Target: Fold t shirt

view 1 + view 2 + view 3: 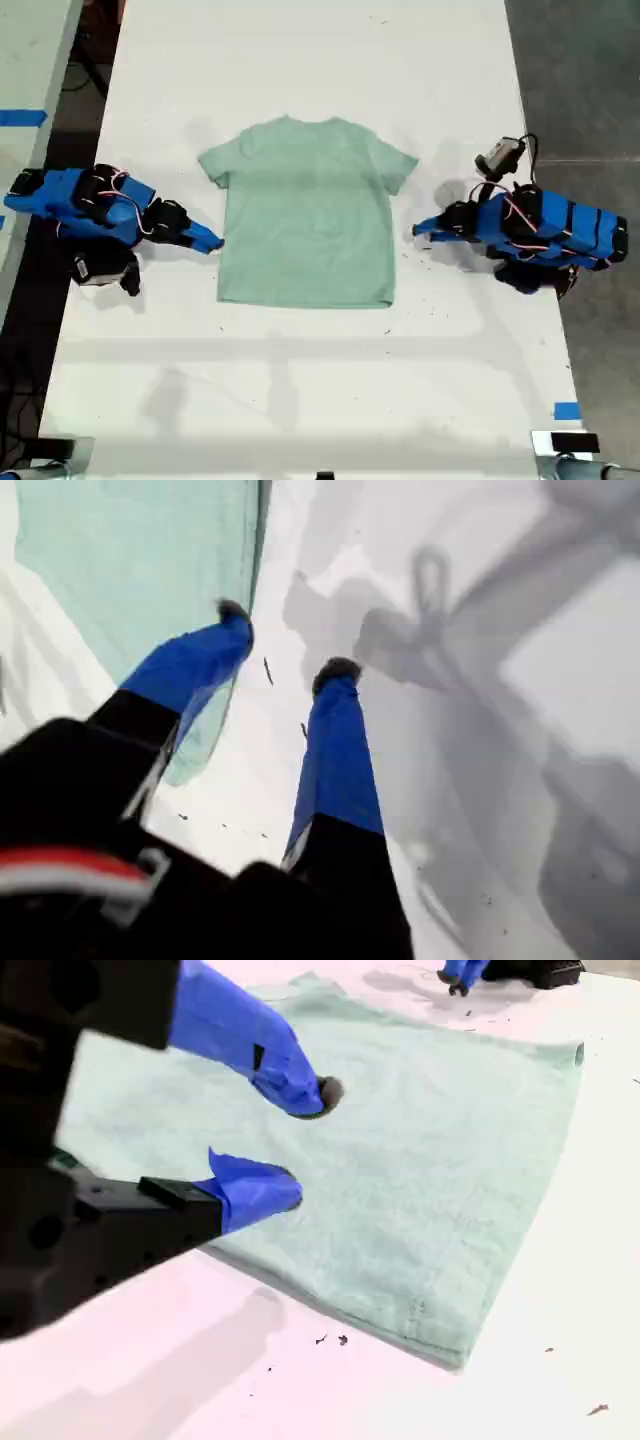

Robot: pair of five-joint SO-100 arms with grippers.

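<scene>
Gripper state: my first gripper [285, 640] is released, with its two blue fingers spread and nothing between them. My second gripper [305, 1145] is also released, with a clear gap between its tips.
First gripper, place: it is low over the bare white desk [300, 380] at the exterior view's right [420, 232], just beside the t shirt's side edge. In the first wrist view one dark fingertip [235, 610] lies level with that edge and the other [335, 665] is over bare desk.
Second gripper, place: it is at the exterior view's left [212, 242], right at the t shirt's other side edge. The second wrist view shows its fingers hanging over the cloth near the edge. I cannot tell whether they touch the fabric.
T shirt: the pale mint-green t shirt [305, 215] lies flat and unfolded in the middle of the desk, between my two arms. Its neck points toward the exterior view's top, its hem toward the bottom, and both short sleeves are spread out.
T shirt, close up: the cloth [420, 1180] looks smooth, and one hem corner lies flat on the desk.
Desk surface: a few small dark specks [332, 1340] lie near that hem corner.
Tape: a blue strip [566, 411] is stuck near the desk's edge at the exterior view's lower right.
</scene>
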